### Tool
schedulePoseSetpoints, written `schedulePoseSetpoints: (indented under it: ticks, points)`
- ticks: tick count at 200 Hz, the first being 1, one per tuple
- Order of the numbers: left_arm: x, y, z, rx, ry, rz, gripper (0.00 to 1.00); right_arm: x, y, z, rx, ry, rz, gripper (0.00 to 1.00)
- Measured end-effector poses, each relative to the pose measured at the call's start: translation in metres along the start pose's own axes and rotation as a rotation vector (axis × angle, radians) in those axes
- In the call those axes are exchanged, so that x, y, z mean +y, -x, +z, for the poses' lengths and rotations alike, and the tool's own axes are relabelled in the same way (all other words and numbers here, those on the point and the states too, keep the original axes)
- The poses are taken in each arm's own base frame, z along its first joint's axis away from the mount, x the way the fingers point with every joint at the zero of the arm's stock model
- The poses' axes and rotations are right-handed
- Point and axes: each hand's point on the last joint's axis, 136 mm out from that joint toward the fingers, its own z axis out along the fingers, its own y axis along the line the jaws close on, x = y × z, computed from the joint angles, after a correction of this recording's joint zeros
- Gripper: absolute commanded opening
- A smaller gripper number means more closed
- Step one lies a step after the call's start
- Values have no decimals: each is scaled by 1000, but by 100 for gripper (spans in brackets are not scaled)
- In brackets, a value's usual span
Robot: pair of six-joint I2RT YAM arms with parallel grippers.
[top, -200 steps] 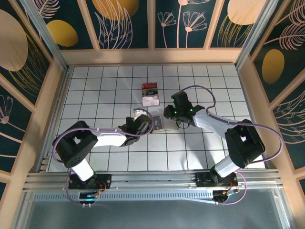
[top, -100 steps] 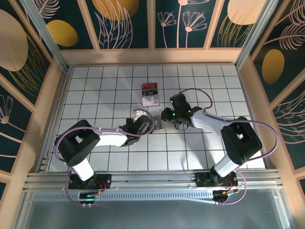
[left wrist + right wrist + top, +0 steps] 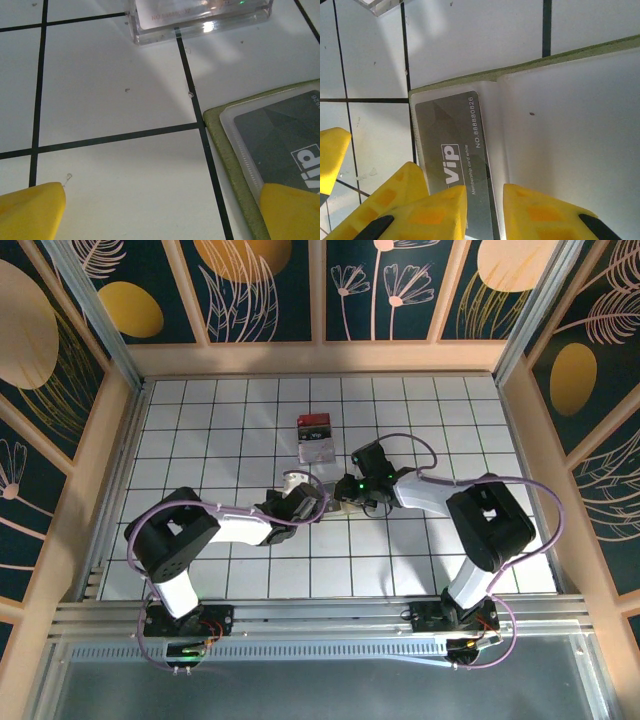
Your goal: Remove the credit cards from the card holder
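Observation:
The card holder (image 3: 570, 125) lies open on the tiles, cream inside with an olive-green edge (image 3: 235, 165). A dark grey VIP credit card (image 3: 450, 130) sits in its left pocket and is also in the left wrist view (image 3: 285, 145). My right gripper (image 3: 485, 210) points down at it, jaws a narrow way apart astride the card's inner edge, holding nothing. My left gripper (image 3: 160, 210) is wide open, one fingertip (image 3: 290, 210) over the holder's corner and the other on bare tile. From above, both grippers (image 3: 312, 502) (image 3: 345, 496) meet over the holder and hide most of it.
A small clear box (image 3: 315, 440) with red and dark contents stands about a tile beyond the grippers, and its near wall (image 3: 200, 15) is close ahead of the left gripper. Wooden walls ring the white tiled table (image 3: 200, 420).
The right gripper has shifted a little toward the near edge of the table and still stands over the card holder, covering it from above. The left gripper has sunk a little. Neither opening has changed.

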Motion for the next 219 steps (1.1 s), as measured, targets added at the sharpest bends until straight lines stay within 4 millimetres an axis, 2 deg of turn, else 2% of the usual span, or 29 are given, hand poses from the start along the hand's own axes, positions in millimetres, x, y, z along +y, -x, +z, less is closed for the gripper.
schedulePoseSetpoints:
  ticks: [91,158,219]
  points:
    - [-2,0,3,10,5,2,98,-1,-4,9,29,22,18,26]
    - [-2,-1,3,12,3,2,98,1,-3,9,46,86,43,22]
    - [-1,0,3,17,9,4,98,13,-1,7,52,199,52,19]
